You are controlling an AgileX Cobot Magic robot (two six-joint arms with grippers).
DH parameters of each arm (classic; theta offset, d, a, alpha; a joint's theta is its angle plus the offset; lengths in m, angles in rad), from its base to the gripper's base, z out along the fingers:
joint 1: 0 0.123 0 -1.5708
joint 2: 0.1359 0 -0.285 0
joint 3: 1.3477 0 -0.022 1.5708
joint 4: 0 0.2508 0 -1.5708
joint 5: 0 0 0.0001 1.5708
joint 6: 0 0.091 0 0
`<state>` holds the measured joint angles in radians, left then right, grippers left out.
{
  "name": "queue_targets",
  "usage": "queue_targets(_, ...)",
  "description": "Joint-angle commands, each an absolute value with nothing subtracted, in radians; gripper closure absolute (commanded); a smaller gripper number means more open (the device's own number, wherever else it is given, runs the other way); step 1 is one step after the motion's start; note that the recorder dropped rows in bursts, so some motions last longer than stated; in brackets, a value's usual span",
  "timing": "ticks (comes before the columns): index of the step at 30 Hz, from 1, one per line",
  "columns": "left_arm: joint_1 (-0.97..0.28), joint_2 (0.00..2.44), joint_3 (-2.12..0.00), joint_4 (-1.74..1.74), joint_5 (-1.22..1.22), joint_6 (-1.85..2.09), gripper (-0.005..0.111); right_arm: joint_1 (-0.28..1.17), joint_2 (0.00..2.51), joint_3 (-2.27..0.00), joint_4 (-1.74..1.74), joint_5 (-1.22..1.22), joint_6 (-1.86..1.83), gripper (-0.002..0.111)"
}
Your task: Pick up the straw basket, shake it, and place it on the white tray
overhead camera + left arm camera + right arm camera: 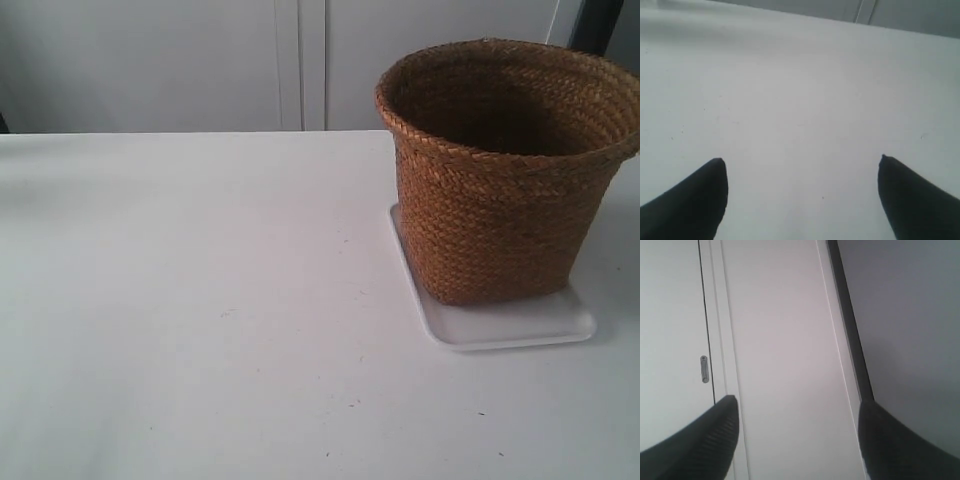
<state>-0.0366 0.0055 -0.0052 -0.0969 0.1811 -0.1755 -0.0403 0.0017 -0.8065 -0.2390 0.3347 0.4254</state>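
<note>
The brown woven straw basket (500, 170) stands upright on the white tray (520, 325) at the right of the exterior view. The tray lies flat on the white table (200, 300), its front and left rim showing past the basket's base. No arm or gripper appears in the exterior view. In the left wrist view my left gripper (802, 162) is open over bare table, nothing between its dark fingers (695, 200). In the right wrist view my right gripper (797, 402) is open and faces white cabinet doors, holding nothing. Neither wrist view shows the basket or tray.
White cabinet doors (300, 60) stand behind the table's far edge. A small metal keyhole plate (704, 369) sits on one door in the right wrist view, and a dark vertical strip (850, 335) runs beside the door panel.
</note>
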Motion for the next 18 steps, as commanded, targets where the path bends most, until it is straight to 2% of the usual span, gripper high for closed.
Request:
queue_targets(1,-0.035,0.0,0.0,-0.102,0.223,-0.134,0.024,-0.038,0.0,-0.802,-0.235,0.339,0.426,0.045)
queue_targets(18,-0.035,0.0,0.0,-0.095,0.232,-0.134,0.024,-0.038,0.0,-0.802,-0.237,0.336,0.445,0.045)
